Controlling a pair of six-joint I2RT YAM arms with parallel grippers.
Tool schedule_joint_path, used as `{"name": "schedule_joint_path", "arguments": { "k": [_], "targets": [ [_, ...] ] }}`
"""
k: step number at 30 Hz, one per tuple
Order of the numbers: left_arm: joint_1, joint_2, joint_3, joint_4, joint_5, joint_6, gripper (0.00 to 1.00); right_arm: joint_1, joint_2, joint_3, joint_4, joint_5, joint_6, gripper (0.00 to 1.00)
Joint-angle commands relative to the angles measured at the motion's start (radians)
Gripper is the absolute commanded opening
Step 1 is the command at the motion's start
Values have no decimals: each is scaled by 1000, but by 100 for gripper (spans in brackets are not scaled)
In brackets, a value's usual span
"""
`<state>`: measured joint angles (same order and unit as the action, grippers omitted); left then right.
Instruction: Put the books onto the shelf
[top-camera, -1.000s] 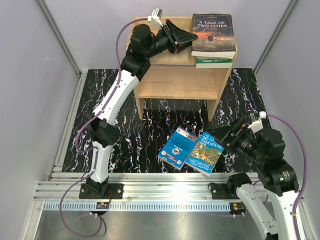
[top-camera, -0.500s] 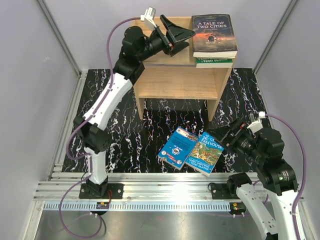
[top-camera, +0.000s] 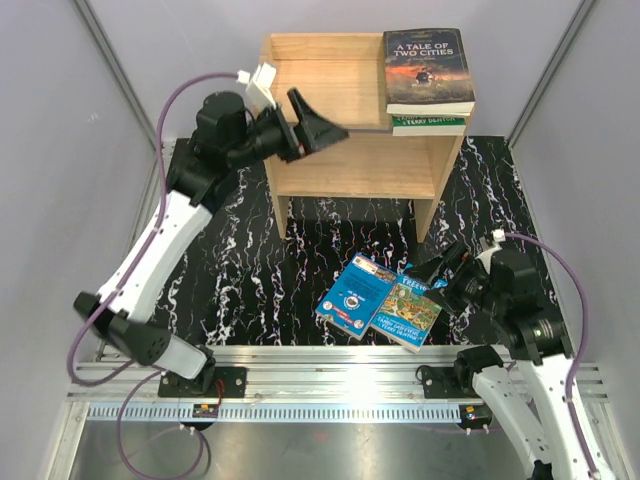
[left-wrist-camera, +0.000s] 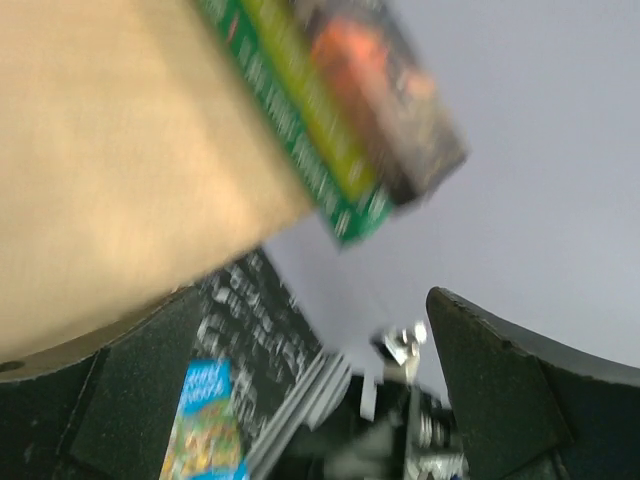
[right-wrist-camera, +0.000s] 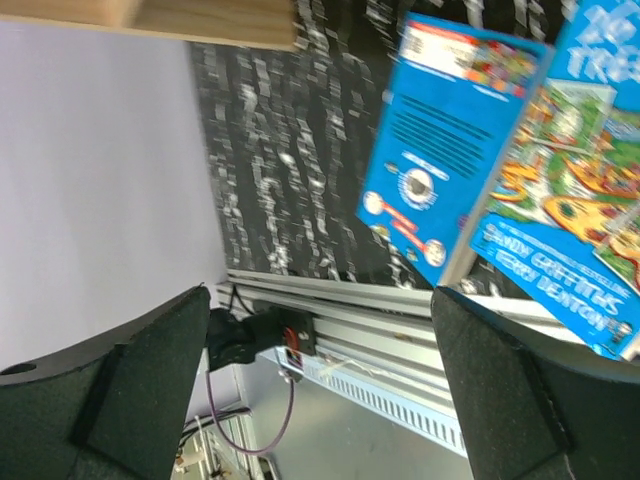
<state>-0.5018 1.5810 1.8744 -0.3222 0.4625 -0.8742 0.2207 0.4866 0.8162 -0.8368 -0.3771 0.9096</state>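
A blue cartoon paperback (top-camera: 355, 294) and a blue Treehouse paperback (top-camera: 408, 313) lie touching on the marbled surface (top-camera: 240, 270). The right tool (right-wrist-camera: 320, 298) hovers over them, spread wide and empty. Beyond, the light-wood shelf (top-camera: 330, 165) carries the dark book (top-camera: 427, 68) atop a green book (top-camera: 428, 124), top right. The left tool (top-camera: 318, 118), spread and empty, hangs at the shelf's front-left corner.

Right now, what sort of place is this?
Likely a robot test cell, not a home: plain grey walls, a left arm and right arm bolted to a metal rail, one small shelf.
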Motion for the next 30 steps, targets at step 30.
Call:
{"name": "schedule_joint_path", "arguments": {
  "k": [30],
  "targets": [
    [-158, 123, -1054, 317, 168, 299, 99, 94, 852, -244, 507, -46, 20, 85]
  ]
}}
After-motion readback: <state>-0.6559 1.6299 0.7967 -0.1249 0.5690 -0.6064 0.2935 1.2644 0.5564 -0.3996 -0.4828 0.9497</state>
